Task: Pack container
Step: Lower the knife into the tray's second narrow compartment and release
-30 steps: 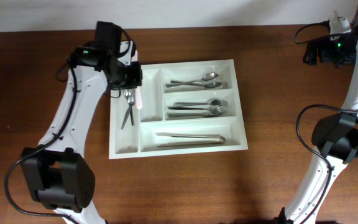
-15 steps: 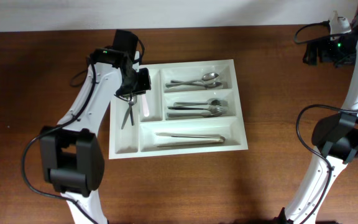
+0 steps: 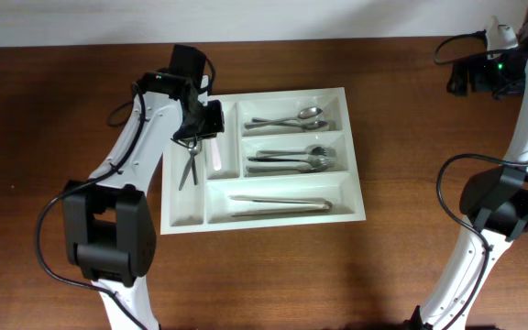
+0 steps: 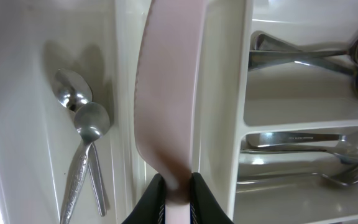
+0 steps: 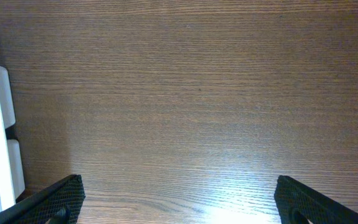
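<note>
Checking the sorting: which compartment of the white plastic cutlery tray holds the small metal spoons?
The leftmost narrow upright compartment, where the two small metal spoons lie crossed. The bigger metal spoons lie in the top long compartment.

Cutlery tray lies centrally on table. Leftmost upright compartment holds two teaspoons. The next upright compartment to its right has a knife held above it. Right-hand section, rear to front: spoons, forks, one long utensil.
</note>
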`<move>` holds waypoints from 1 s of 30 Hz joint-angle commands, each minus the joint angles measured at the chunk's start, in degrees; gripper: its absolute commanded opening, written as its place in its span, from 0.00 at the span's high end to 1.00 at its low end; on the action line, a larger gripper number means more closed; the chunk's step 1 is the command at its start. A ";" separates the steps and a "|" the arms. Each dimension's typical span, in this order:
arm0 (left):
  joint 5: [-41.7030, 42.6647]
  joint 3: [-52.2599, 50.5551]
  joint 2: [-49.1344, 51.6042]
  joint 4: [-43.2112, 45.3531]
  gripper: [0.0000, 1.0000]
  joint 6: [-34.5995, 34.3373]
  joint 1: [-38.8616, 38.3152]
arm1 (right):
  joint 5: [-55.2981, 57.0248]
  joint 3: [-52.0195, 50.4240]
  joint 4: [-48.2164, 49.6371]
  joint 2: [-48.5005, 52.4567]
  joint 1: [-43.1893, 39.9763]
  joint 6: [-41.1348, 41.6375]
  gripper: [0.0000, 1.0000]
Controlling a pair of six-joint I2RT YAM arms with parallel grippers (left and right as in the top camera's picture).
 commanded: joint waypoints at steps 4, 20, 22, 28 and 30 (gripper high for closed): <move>-0.22 0.94 3.76 0.09 0.98 4.35 -0.44 | 0.11 -0.31 0.15 -0.83 -0.28 0.09 0.01; 0.02 0.94 6.03 0.76 0.82 4.72 -0.72 | 0.11 -0.31 0.15 -0.83 -0.28 0.09 0.01; 0.02 0.94 6.03 0.79 0.82 4.72 -0.72 | 0.11 -0.31 0.15 -0.83 -0.28 0.09 0.01; 0.00 0.94 6.03 1.44 0.76 4.74 -0.70 | 0.11 -0.31 0.15 -0.83 -0.28 0.09 0.01; 0.02 1.22 6.01 1.62 0.75 4.74 -0.70 | 0.11 -0.31 0.15 -0.83 -0.28 0.09 0.01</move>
